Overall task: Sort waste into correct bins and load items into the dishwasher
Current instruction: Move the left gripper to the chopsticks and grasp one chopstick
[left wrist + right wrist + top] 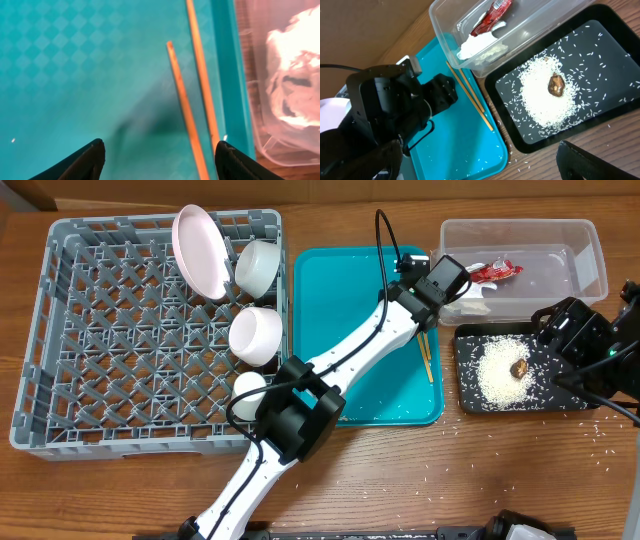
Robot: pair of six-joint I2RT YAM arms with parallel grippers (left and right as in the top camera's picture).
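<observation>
Chopsticks lie side by side on the teal tray, along its three o'clock edge. From six o'clock of the bench the left arm stretches slantwise toward one o'clock. The left gripper points down over both sticks, fingers apart, gripping nothing. The right arm crouches at three o'clock beside the black tray of rice. The right gripper has its fingers spread wide and empty. The plate, bowls and cup sit in the grey rack at nine o'clock.
</observation>
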